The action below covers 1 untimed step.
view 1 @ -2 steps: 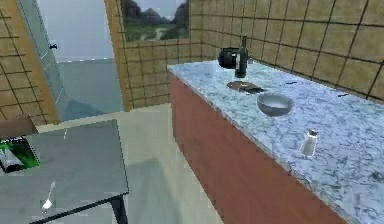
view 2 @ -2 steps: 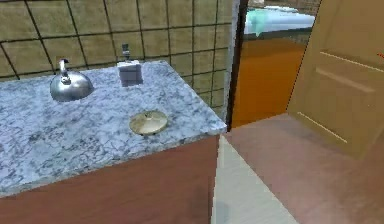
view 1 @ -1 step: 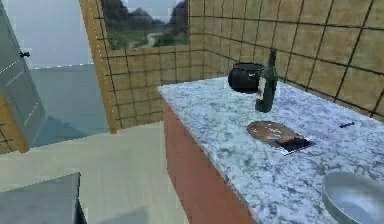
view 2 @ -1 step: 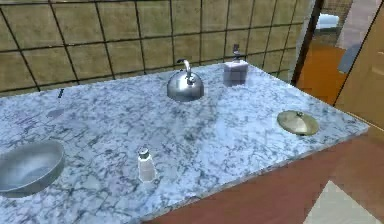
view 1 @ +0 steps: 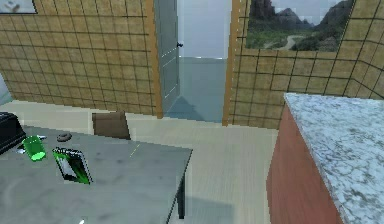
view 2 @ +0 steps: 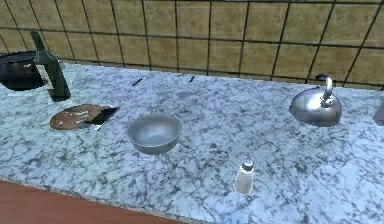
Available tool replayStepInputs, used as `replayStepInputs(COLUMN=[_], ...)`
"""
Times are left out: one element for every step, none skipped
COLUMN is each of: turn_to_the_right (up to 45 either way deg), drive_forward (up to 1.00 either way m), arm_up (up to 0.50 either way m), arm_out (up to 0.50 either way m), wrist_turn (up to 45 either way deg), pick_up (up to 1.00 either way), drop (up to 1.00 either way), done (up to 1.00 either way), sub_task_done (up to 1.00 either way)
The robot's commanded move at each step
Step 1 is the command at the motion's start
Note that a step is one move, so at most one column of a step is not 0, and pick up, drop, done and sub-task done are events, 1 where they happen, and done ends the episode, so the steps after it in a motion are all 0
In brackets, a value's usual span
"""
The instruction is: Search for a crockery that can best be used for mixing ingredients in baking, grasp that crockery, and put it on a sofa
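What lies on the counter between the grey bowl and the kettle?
Nothing: in the arm side view the marble counter is bare between the bowl and the kettle. A small white bottle stands aside, lower in the picture.

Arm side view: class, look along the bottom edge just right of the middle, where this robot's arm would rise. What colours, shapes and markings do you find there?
That spot holds a flat marble countertop, pale grey-white with dark speckles. A small white bottle with a greyish cap stands on it. Farther left sits a round, plain grey metal bowl.
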Motion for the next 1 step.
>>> replayStepInputs(turn_to_the_right=[0.0], drive_forward=[0.0], arm_up=[0.5], arm_out=[0.0], wrist_turn=[0.0], pick_up=[0.0], drop=[0.0], done=[0.0], sub_task_done=[0.0])
